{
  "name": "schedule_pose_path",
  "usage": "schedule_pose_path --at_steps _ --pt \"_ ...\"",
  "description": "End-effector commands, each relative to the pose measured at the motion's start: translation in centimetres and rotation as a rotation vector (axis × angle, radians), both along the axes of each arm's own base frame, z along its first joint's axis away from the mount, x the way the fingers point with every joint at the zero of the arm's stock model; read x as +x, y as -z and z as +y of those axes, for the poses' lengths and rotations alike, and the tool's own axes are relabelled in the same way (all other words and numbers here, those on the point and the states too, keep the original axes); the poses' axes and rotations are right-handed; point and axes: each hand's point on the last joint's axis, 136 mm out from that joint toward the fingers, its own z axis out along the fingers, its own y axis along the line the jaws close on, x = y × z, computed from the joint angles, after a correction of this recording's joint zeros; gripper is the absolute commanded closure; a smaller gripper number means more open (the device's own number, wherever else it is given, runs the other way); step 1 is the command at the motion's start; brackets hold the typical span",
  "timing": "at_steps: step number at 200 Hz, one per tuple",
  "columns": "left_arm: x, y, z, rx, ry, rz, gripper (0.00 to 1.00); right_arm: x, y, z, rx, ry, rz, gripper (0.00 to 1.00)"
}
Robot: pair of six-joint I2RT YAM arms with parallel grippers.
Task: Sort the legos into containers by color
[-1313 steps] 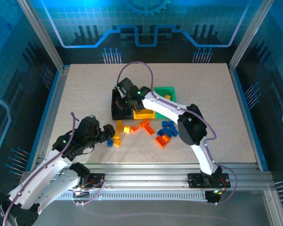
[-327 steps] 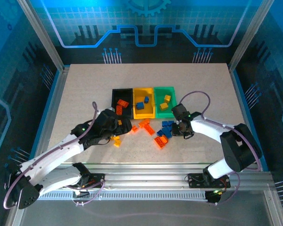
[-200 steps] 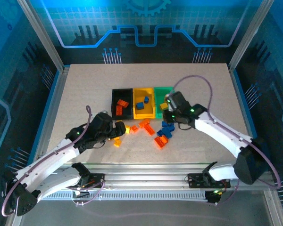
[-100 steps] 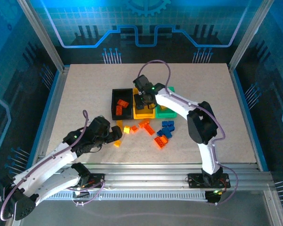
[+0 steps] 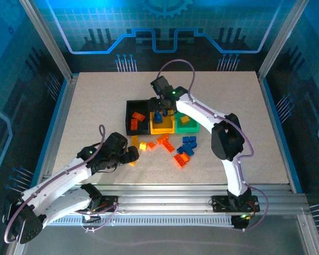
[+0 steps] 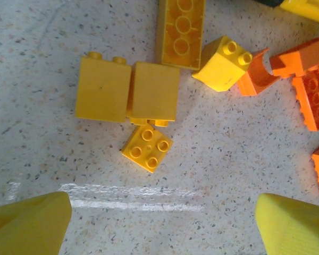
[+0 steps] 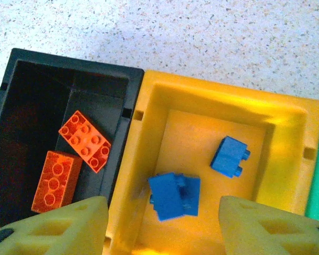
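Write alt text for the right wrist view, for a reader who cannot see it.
Looking down, a yellow bin holds blue bricks; the black bin on its left holds two orange bricks. The yellow fingers stand apart at the bottom corners, holding nothing.

blue legos [image 7: 173, 196], yellow bin [image 7: 149, 101]

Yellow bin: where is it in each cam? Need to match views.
Top external: yellow bin, middle of the three-bin row, mid-frame.
Right wrist: yellow bin centre to right, seen from above, blue bricks inside.
Left wrist: yellow sliver in the top-right corner, probably its edge.
Shared landmark: black bin, directly on its left in top and right wrist.
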Motion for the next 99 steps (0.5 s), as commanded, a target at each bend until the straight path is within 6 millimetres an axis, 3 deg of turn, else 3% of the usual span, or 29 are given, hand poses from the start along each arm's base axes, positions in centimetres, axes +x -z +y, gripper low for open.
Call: schedule_pose_path --at_steps 1,38,62,99 --pt "-0.4 1.7 -1.7 0.036 0.105 0.045 0.1 -2.0 -3.6 -1.0 0.069 0.01 -0.04 0.41" --pt "-0.9 4.7 -3.0 0.172 0.202 0.119 0.13 -4.8 -3.7 -3.4 0.084 0.026 -0.045 0.41" --pt "-0.6 6.0 -2.7 0.261 0.214 0.129 0.18 -5.8 -3.7 -4.7 0.1 0.042 -0.046 0.41" --pt "0.8 6.7 -2.3 0.336 0.207 0.084 0.22 -6.6 -3.8 -5.8 0.124 0.054 -0.045 0.41"
